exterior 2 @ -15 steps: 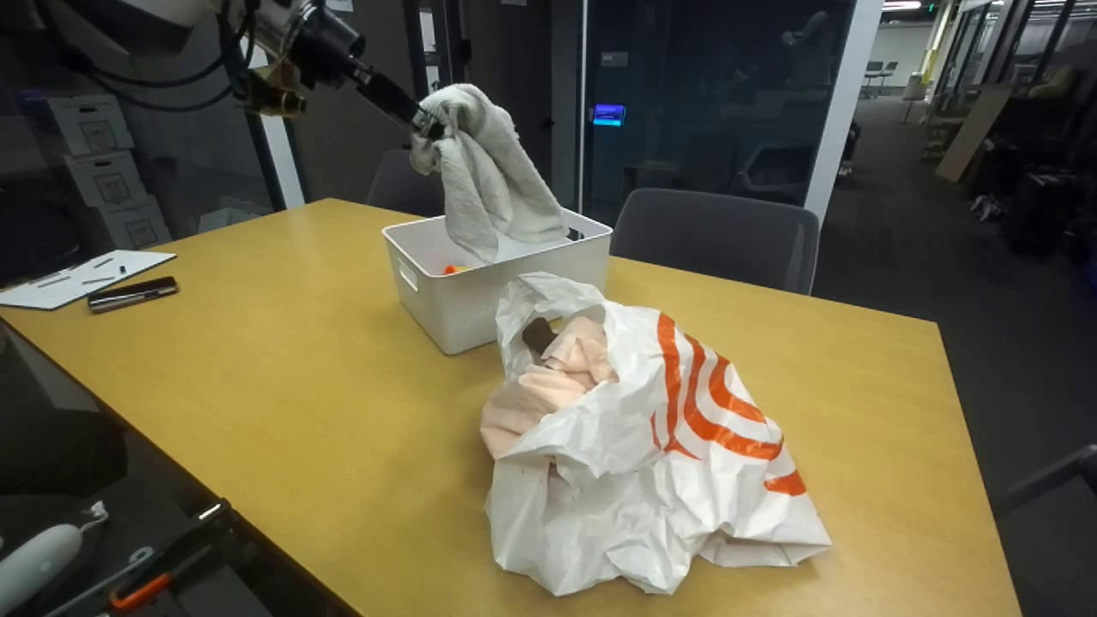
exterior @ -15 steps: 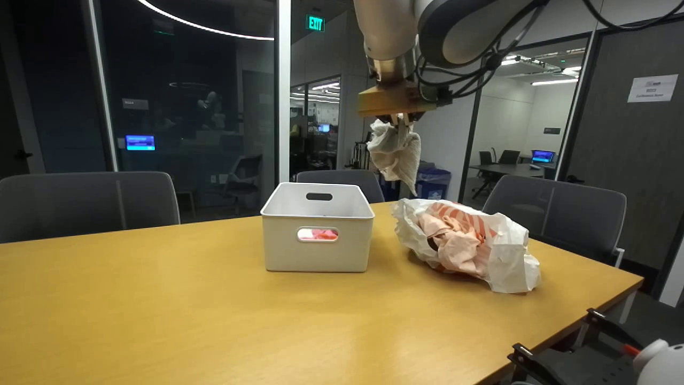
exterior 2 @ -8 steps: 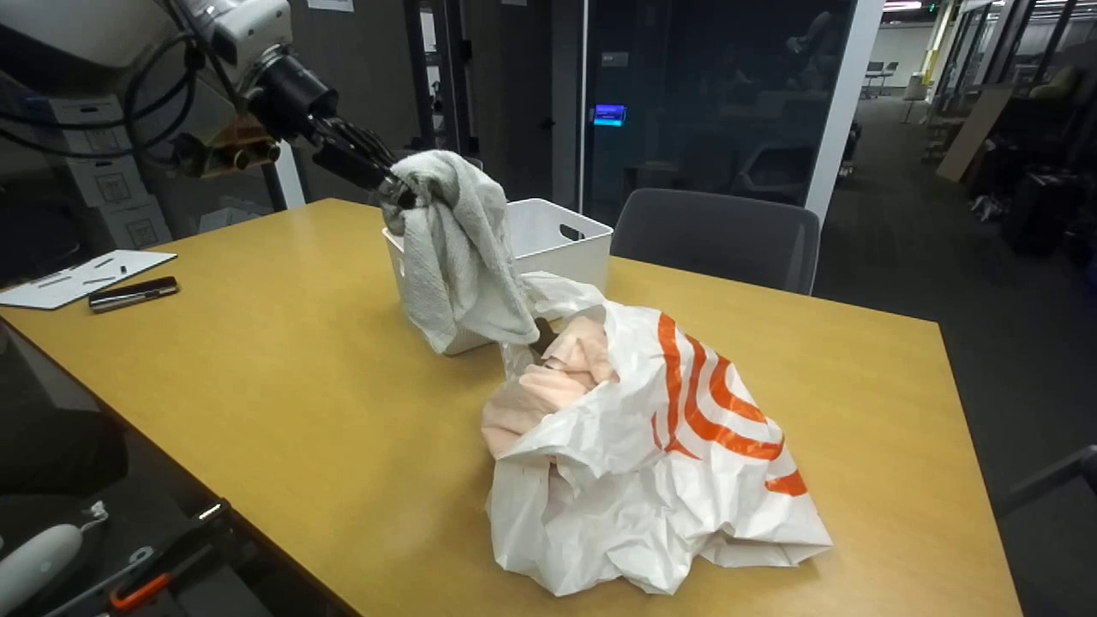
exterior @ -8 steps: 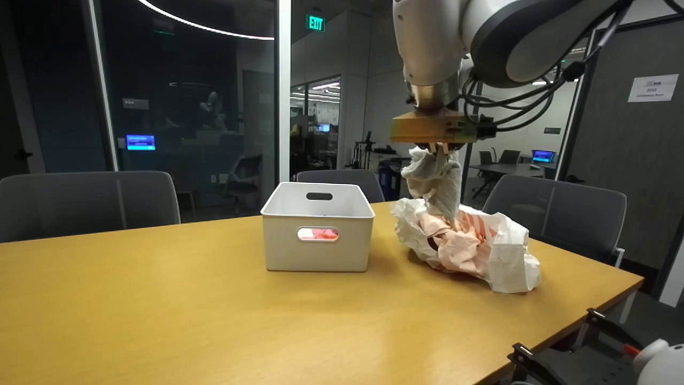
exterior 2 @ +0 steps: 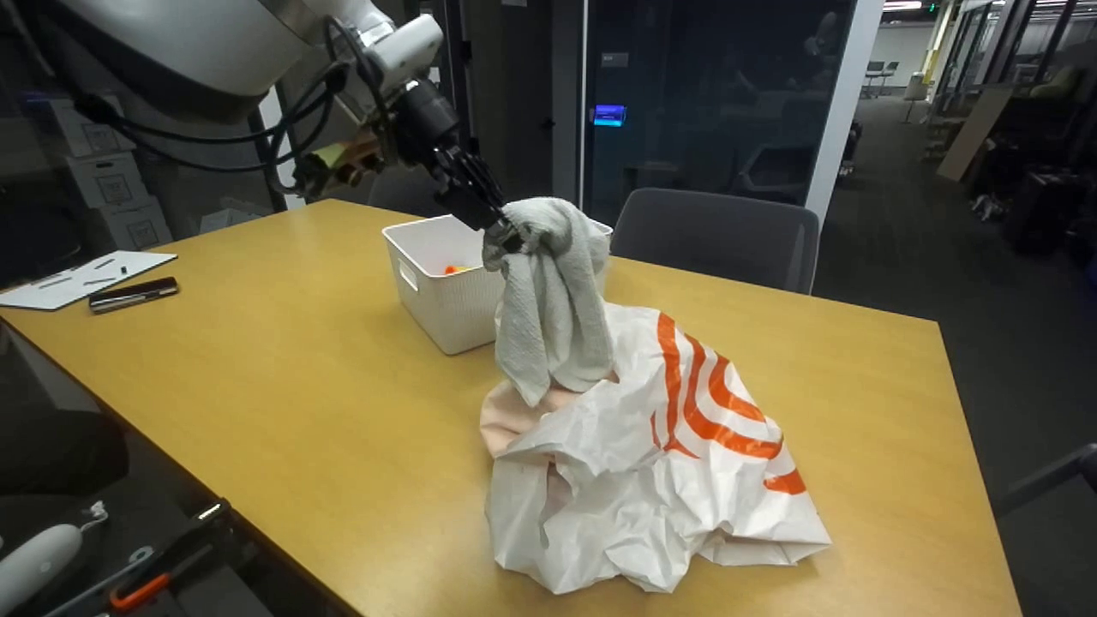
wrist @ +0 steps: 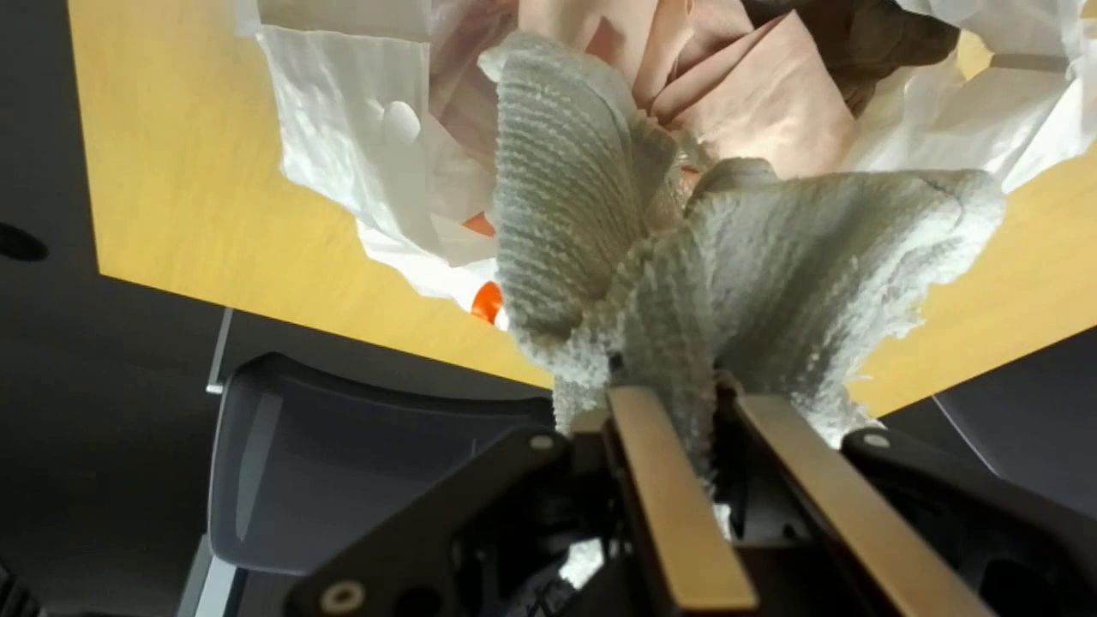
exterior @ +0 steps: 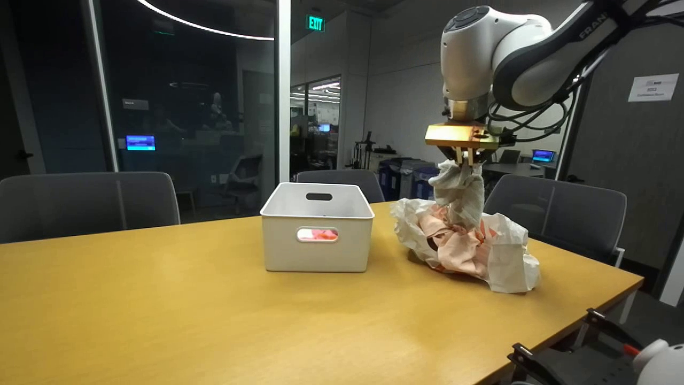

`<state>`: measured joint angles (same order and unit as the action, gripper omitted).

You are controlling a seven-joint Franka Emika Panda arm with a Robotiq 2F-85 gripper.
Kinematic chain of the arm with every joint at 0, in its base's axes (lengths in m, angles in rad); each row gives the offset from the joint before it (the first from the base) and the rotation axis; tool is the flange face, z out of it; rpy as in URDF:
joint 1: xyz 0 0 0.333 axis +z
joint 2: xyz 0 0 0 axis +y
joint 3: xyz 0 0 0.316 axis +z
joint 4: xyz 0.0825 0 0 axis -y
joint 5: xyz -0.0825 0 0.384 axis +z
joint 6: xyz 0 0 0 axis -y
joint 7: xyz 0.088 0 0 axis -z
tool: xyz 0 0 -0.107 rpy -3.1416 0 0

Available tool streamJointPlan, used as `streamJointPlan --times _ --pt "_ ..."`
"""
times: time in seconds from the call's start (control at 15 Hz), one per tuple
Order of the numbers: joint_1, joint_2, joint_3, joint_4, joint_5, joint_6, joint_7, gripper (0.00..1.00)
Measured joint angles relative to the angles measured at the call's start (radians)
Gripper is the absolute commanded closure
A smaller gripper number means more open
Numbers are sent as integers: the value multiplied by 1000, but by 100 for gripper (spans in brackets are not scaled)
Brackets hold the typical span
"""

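Above the open mouth of a crumpled white plastic bag with orange stripes, a black two-fingered gripper is clenched on a pale grey ribbed towel. The wrist view shows a pinched fold between its fingers and two loose flaps spreading out over the bag. Judged from how things lie, the grasp and the lift are done: the towel hangs by its upper part, off the tabletop. The release and the laying down are not. In both exterior views its lower end overlaps a heap of soft peach-pink fabric in the bag's mouth; whether the two touch cannot be told. A dark brown item also lies in that mouth, next to the peach-pink heap. Just beside the bag stands a white rectangular plastic bin with cut-out handles, holding red-pink and orange items too hidden to identify.

Under the bag spreads a smooth yellow-brown wood-look tabletop. Well apart from the bag, near an edge, lie a thin white rectangular board and a slim black object. Grey mesh-backed chairs stand around the table. Beyond the bag, in an exterior view, are blue waste bins, dark glass panels and a lit green EXIT sign.
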<state>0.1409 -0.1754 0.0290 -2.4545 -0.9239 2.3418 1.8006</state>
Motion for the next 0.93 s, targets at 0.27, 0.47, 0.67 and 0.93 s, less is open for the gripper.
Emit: streamJointPlan --times 0.27,0.47,0.67,0.93 --pt "-61 81 -14 3 88 139 -96 92" --pt "-83 151 -14 13 148 186 -141 92" --pt "-100 209 -18 26 170 197 -155 92" --pt "-118 279 -43 50 173 200 -156 92"
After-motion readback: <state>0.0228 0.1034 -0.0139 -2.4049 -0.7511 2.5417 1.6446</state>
